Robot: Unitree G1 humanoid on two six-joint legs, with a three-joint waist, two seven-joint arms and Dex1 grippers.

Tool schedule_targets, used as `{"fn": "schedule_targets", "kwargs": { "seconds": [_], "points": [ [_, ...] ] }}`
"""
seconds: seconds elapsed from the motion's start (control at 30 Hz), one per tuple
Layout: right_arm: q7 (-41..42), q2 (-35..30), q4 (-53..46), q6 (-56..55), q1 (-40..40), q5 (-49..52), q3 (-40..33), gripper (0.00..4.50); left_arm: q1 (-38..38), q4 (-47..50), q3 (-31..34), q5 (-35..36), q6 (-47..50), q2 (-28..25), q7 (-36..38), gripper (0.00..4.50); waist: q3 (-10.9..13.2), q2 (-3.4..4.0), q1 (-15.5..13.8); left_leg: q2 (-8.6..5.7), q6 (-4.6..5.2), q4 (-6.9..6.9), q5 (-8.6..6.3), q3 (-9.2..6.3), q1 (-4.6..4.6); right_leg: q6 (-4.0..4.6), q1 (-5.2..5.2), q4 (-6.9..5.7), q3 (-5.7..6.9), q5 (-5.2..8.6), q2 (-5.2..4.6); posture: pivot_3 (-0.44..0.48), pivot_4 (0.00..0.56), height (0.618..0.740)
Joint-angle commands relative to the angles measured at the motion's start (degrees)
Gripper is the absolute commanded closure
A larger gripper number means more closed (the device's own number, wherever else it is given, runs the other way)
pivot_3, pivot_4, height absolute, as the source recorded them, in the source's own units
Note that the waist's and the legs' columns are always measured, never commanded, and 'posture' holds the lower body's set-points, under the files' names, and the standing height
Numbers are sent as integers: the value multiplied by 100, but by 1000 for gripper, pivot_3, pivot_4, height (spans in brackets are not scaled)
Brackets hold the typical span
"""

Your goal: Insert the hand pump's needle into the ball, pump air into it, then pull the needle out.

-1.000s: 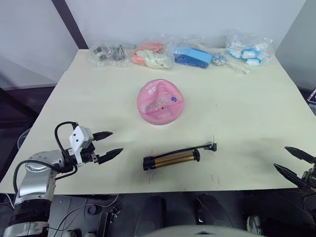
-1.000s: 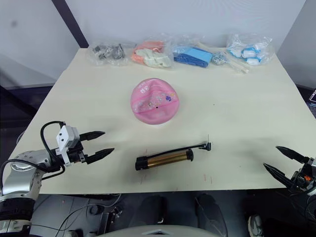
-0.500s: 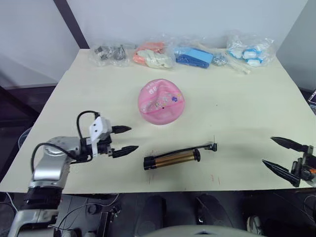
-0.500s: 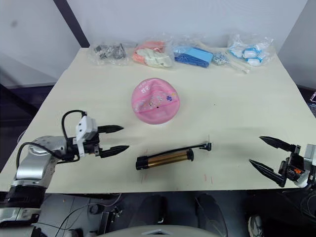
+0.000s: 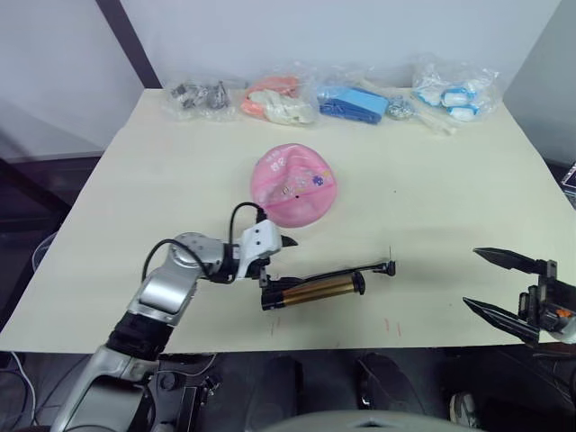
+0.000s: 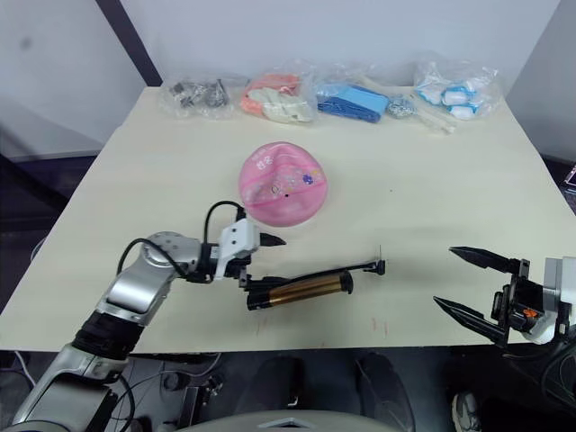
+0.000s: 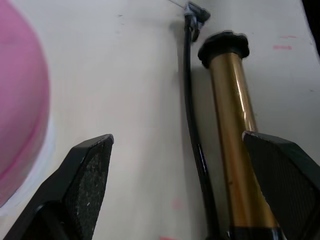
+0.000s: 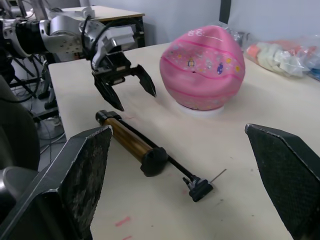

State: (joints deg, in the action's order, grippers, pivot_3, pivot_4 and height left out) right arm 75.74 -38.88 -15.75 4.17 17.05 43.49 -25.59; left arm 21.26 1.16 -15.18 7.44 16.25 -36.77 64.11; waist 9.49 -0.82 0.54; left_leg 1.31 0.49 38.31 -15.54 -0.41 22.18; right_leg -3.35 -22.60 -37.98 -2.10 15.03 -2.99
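- The pump (image 5: 313, 290) lies flat near the counter's (image 5: 450, 198) front edge, with the ball (image 5: 292, 185) behind it.
- Left gripper (image 5: 274, 261) hovers over the pump's handle end, jaws spread.
- Right gripper (image 5: 490, 283) waits well apart, jaws spread.

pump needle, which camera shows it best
The right wrist view: the needle sticks out bare from the hose tip of the pump, pale against the table. The eye views show it as a faint thin line above the tip. The left wrist view catches a sliver at its edge.
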Motion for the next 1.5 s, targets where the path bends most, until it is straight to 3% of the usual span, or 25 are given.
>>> {"fn": "schedule_targets", "kwargs": {
  "seconds": [0.03,0.43,0.9,1.0,1.13,1.27,1.5],
  "points": [
    [-48,-66,-233,-1,63,71,-189,0,228,177,-226,-264,318,298,-412,101,0,0,-5,-2,0,3,0,-2,4,-1,2,1,-2,0,3,0,150,738],
    [-91,-92,-88,-84,78,-27,-351,0,816,-617,-1032,-979,446,1229,-922,101,0,-1,4,-5,0,7,0,-12,15,-2,-1,1,-4,0,10,0,150,738],
    [-85,-7,8,-244,148,-73,-378,0,1467,-1794,-1609,-1455,522,1913,-900,101,-1,2,4,-7,0,11,1,-18,22,-2,-3,1,-2,0,12,0,150,738],
    [-141,36,13,-266,169,-76,-369,0,1478,-1933,-1574,-1398,553,2053,-857,937,-2,3,-8,-10,1,12,1,-20,23,-3,-1,2,-5,0,11,0,150,738],
    [-177,105,9,-313,204,-115,-326,0,1421,-1860,-1591,-1376,477,2053,-718,2956,-2,3,-8,-11,1,13,1,-22,26,-3,-1,3,-5,0,11,0,150,738],
    [-265,201,-30,-333,196,-156,-267,0,1338,-1730,-1537,-1300,550,2048,-614,4437,-2,3,-2,-10,0,12,1,-22,24,-3,-1,1,-5,0,12,0,150,738],
    [-1039,553,-440,46,240,75,-247,0,1086,-1152,-1157,-821,650,2105,-539,4437,-3,5,1,-9,0,12,1,-25,26,-3,-3,1,-4,0,12,0,150,738]
  ]
}}
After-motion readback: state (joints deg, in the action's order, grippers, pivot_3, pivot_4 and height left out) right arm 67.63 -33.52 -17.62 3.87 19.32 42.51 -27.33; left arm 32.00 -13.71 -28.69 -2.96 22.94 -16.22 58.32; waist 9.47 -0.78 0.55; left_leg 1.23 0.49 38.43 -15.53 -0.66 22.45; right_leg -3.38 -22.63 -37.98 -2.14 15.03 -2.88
